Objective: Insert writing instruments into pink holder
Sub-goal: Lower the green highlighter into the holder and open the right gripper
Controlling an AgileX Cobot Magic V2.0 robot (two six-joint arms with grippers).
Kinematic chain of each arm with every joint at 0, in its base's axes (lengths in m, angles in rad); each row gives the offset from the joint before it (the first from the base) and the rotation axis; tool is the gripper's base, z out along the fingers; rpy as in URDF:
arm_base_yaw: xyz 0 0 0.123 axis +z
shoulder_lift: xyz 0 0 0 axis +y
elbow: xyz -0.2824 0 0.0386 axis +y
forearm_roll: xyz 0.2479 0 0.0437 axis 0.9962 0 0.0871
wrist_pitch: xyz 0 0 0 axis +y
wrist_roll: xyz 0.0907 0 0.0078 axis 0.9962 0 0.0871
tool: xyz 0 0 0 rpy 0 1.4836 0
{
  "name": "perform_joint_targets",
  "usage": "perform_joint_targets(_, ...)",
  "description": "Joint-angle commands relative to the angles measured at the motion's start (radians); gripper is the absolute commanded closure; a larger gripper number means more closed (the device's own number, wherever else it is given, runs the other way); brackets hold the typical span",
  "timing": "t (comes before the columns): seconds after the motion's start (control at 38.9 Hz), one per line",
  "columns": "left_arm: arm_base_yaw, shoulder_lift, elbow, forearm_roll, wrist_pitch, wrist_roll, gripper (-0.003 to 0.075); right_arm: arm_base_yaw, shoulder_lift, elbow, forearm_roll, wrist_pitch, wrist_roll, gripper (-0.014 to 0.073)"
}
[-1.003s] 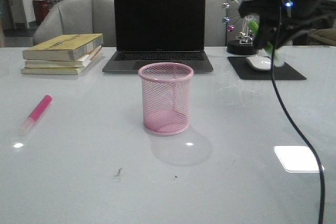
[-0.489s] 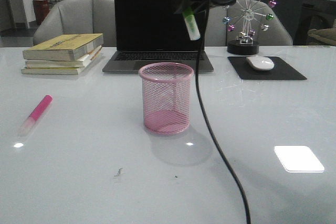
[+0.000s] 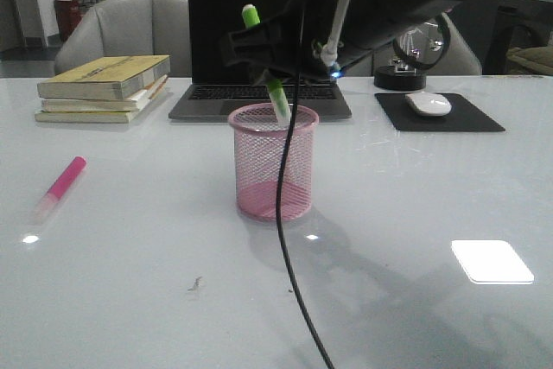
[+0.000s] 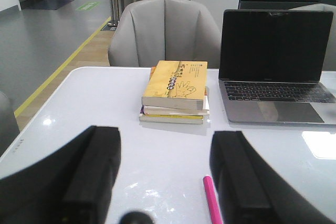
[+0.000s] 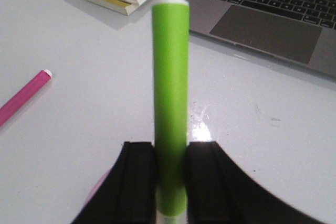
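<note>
The pink holder (image 3: pixel 273 166) stands upright mid-table. My right gripper (image 3: pixel 266 58) hangs just above its rim, shut on the green marker (image 3: pixel 252 16). The marker is tilted, and its whitish cap end dips inside the cup's rim. In the right wrist view the fingers clamp the green marker (image 5: pixel 170 98) around its middle, at the right gripper (image 5: pixel 170 182). The pink marker (image 3: pixel 60 186) lies flat on the table at the left. My left gripper (image 4: pixel 165 182) is open high over the table, and in its wrist view the pink marker (image 4: pixel 211 203) shows between its fingers, close to one of them.
A laptop (image 3: pixel 216 41) stands behind the cup. A stack of books (image 3: pixel 104 88) is at the back left. A mouse (image 3: pixel 428 104) on a black pad sits at the back right. The right arm's black cable (image 3: pixel 289 239) hangs in front of the cup.
My right arm has swung from the back right leftward to above the cup. The green marker's cap end is now inside the rim.
</note>
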Motion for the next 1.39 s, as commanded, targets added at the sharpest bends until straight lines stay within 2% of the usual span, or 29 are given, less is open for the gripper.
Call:
perform_joint_targets(0.0, 0.0, 0.005, -0.031, -0.008, -0.081, -0.009, 0.0275, 0.0, -0.034, -0.028, -0.002, -0.089, -0.009, 0.0536)
perform_joint_targets(0.31, 0.0, 0.005, -0.031, -0.008, -0.081, -0.009, 0.0275, 0.002, -0.027, -0.028, -0.002, -0.086, -0.008, 0.0512)
perform_joint_targets(0.39, 0.0, 0.005, -0.031, -0.008, -0.081, -0.009, 0.0274, 0.002, -0.026, -0.028, -0.002, -0.084, -0.008, 0.0435)
perform_joint_targets(0.49, 0.0, 0.005, -0.031, -0.008, -0.081, -0.009, 0.0275, 0.002, -0.025, -0.028, -0.002, -0.073, -0.008, 0.0266)
perform_joint_targets(0.59, 0.0, 0.005, -0.031, -0.008, -0.081, -0.009, 0.0274, 0.002, -0.025, -0.028, -0.002, -0.069, -0.008, 0.0194)
perform_joint_targets(0.77, 0.0, 0.005, -0.031, -0.008, -0.081, -0.009, 0.0275, 0.002, -0.044, -0.029, -0.002, -0.007, -0.01, 0.0204)
perform_joint_targets(0.95, 0.0, 0.005, -0.031, -0.008, -0.081, -0.009, 0.0275, -0.019, -0.132, -0.029, -0.05, 0.254, -0.073, 0.0223)
perform_joint_targets(1.08, 0.0, 0.005, -0.031, -0.008, -0.081, -0.009, 0.0275, -0.054, -0.228, -0.001, -0.073, 0.323, -0.075, 0.0223)
perform_joint_targets(1.21, 0.0, 0.005, -0.031, -0.008, -0.081, -0.009, 0.0274, -0.142, -0.391, 0.083, -0.073, 0.339, -0.075, 0.0223)
perform_joint_targets(1.36, 0.0, 0.005, -0.031, -0.008, -0.081, -0.009, 0.0275, -0.29, -0.575, 0.188, -0.073, 0.451, -0.075, 0.0223)
